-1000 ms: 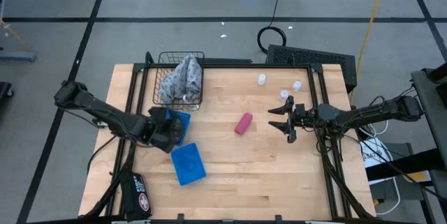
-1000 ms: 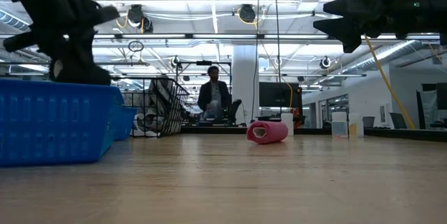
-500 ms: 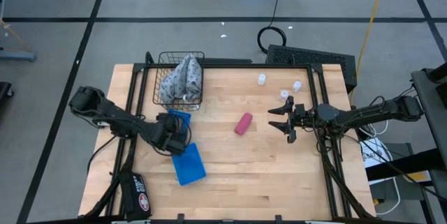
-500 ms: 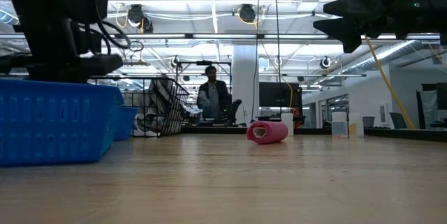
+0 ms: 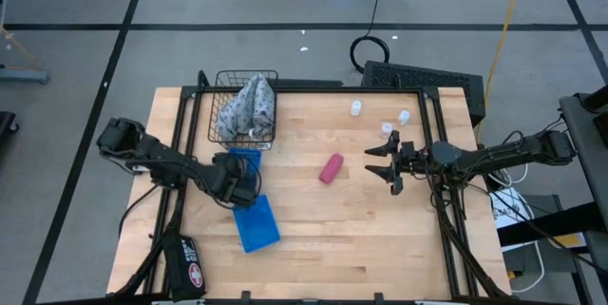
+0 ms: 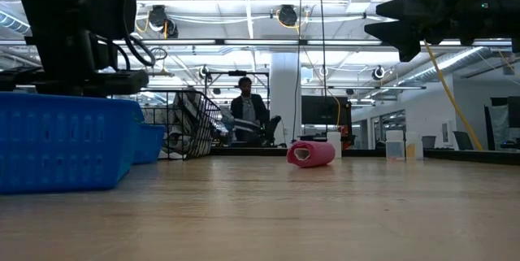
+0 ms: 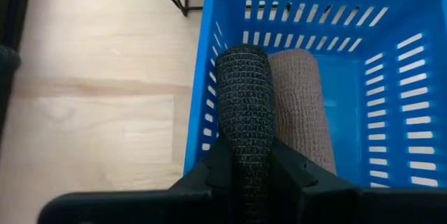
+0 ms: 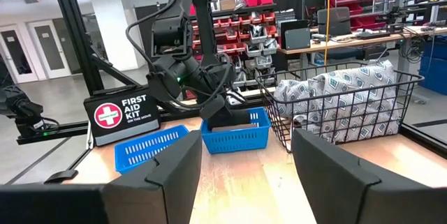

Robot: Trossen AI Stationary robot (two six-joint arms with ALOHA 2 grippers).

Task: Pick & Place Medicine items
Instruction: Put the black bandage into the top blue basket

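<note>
Two dark jointed arms (image 5: 161,161) — black cables, matte black fingers (image 8: 164,175)

High view: set above, looking straight down; the whole table (image 5: 313,238) and both arms are taken in.
Low view: placed at tabletop height, faced level across the wood into the room.
Left wrist view: held very near, looking down into a blue basket (image 7: 391,63).
Right wrist view: faced across the table, seemingly toward the left arm.
Shared: the wire basket (image 8: 349,105) is seen in high, low and right wrist views.
</note>
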